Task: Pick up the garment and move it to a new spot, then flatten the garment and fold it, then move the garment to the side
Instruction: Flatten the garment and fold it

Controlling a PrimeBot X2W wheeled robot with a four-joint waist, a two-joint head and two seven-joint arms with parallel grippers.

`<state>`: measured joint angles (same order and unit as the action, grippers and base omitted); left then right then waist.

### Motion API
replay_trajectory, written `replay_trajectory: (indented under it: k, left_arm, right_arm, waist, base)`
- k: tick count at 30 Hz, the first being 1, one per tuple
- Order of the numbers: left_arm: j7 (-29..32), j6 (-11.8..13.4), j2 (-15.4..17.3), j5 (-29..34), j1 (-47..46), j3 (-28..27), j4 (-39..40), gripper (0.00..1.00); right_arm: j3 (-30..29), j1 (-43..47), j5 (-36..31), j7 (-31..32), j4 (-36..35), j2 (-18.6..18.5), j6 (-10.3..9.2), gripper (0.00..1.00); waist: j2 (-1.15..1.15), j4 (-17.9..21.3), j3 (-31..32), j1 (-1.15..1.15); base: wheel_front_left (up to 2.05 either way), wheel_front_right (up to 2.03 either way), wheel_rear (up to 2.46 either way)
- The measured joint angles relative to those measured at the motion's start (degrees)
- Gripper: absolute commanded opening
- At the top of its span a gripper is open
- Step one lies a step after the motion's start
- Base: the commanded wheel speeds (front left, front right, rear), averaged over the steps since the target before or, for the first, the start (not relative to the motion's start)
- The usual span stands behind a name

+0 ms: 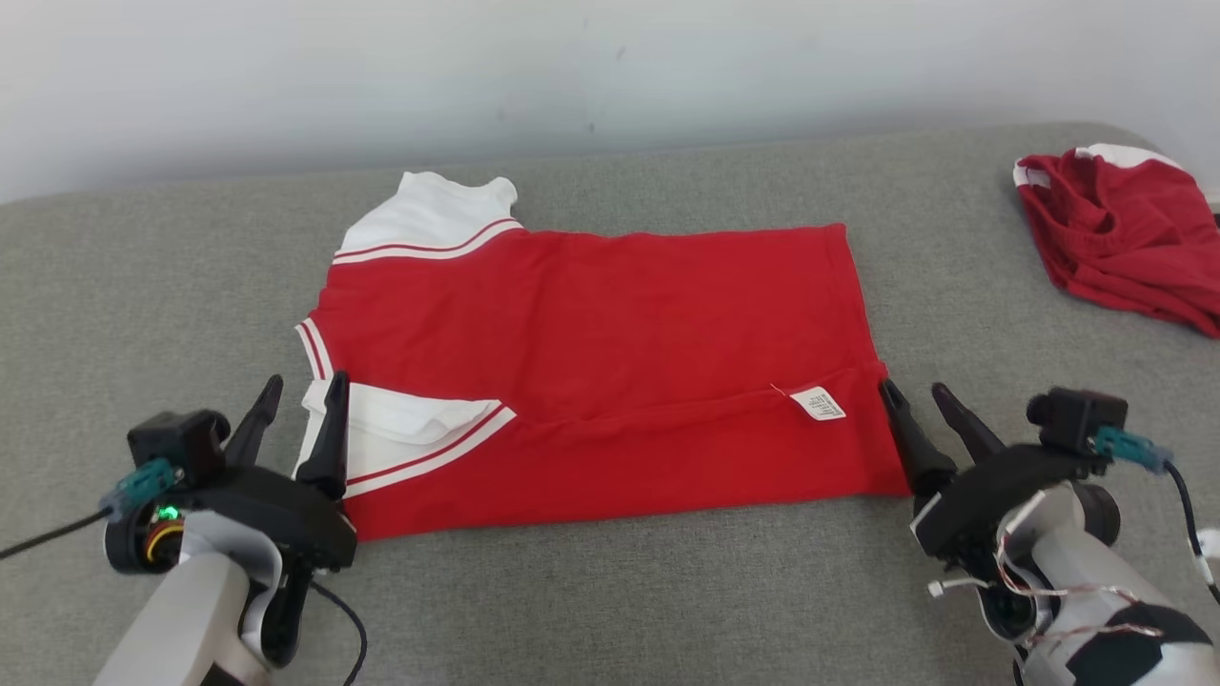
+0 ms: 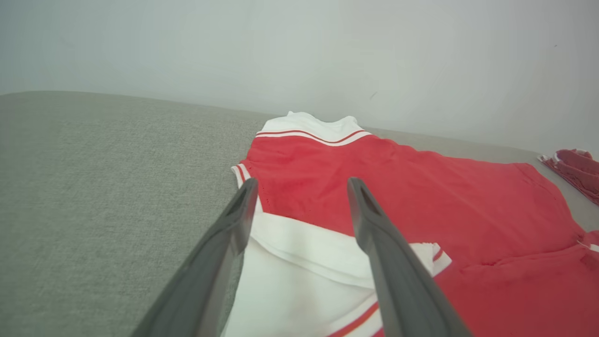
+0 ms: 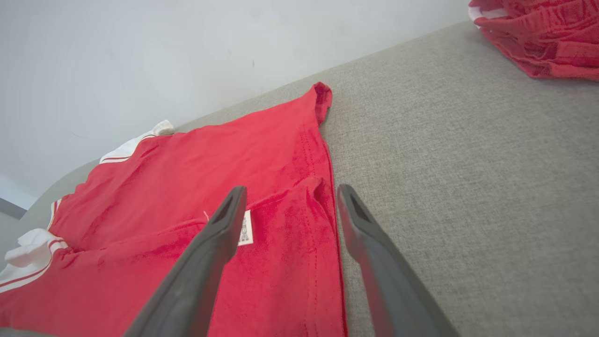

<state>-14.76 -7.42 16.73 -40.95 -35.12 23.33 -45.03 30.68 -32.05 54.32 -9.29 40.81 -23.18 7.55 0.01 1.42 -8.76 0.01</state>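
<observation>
Nearest the lens, lower left of the head view, the left pincer [image 1: 307, 381] has its two dark fingers spread wide with nothing pinched, right at the white folded-in sleeve [image 1: 400, 419]. Lower right, the right pincer [image 1: 912, 389] is just as wide and empty, by the hem corner beside the small white care label [image 1: 818, 402].

The red short-sleeved shirt with white striped sleeves [image 1: 591, 333] lies flat mid-frame on the grey woven-fabric surface [image 1: 143, 286], neck end left, hem right. Its near long edge is turned up over the body, so I'd say we're mid-fold, first lengthwise fold done.

Next move probably needs both pincers to close on matching points of another edge and carry it over evenly. The crumpled red and white cloth [image 1: 1115, 229] at upper right sits well apart.
</observation>
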Motion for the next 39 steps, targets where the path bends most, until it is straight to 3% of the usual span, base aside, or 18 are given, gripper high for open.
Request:
replay_trajectory:
  k: [12, 27, 29, 30, 31, 32, 33, 34, 39]
  left_arm:
    - [-0.3, 0.4, -1.9, 3.2, 17.3, -8.5, 9.1, 1.00]
    - [-0.3, 0.4, -5.6, 6.4, 15.7, -11.7, 2.9, 1.00]
    - [-0.3, 0.3, -6.2, 6.6, 15.0, -12.0, 2.1, 1.00]
    - [-0.3, 0.3, -6.4, 6.7, 14.8, -12.2, 1.8, 1.00]
    - [-0.3, 0.3, -6.7, 6.7, 14.5, -12.2, 1.3, 0.87]
    - [-0.3, 0.3, -6.9, 6.7, 14.4, -12.2, 0.9, 0.44]
    - [-0.3, 0.3, -7.2, 6.8, 14.2, -12.2, 0.5, 0.08]
    - [-0.3, 0.3, -7.4, 7.0, 14.0, -12.1, 0.2, 0.00]
    - [-0.3, 0.0, -8.1, 6.4, 14.7, -13.2, 2.1, 0.00]
  right_arm:
    - [-0.2, 9.9, 1.3, -4.8, -1.6, -1.9, 0.00, 1.00]
    - [1.1, 7.2, -1.6, -5.0, 3.4, 0.9, 0.00, 1.00]
    - [1.5, 6.8, -1.6, -5.0, 4.1, 1.4, 0.00, 0.47]
    - [1.6, 6.6, -1.6, -5.0, 4.4, 1.5, 0.00, 0.25]
    - [1.7, 6.3, -1.6, -5.0, 4.6, 1.6, 0.00, 0.00]
    - [1.8, 6.1, -1.6, -5.0, 4.8, 1.7, 0.00, 0.00]
    - [1.9, 6.0, -1.6, -5.0, 5.0, 1.8, 0.00, 0.00]
    - [2.0, 6.0, -1.6, -5.1, 5.1, 2.1, 0.00, 0.00]
    - [1.3, 7.0, -0.5, -5.4, 4.4, 2.1, 0.00, 0.00]
  waist:
    - [0.00, -1.5, 2.0, -0.01]
    - [0.00, -1.9, 0.7, -0.01]
    - [0.00, -2.0, 0.5, -0.01]
    - [0.00, -2.0, 0.4, -0.01]
    - [0.00, -2.1, 0.4, -0.01]
    - [0.00, -2.1, 0.4, -0.01]
    - [0.00, -2.1, 0.4, -0.01]
    - [0.00, -2.1, 0.4, -0.01]
    - [-0.01, -2.2, 1.7, -0.01]
  base:
    - [0.00, 0.00, 0.00]
    - [0.00, 0.00, 0.00]
    - [0.00, 0.00, 0.00]
    - [0.00, 0.00, 0.00]
    - [0.00, 0.00, 0.00]
    - [0.00, 0.00, 0.00]
    - [0.00, 0.00, 0.00]
    - [0.00, 0.00, 0.00]
    - [0.00, 0.00, 0.00]
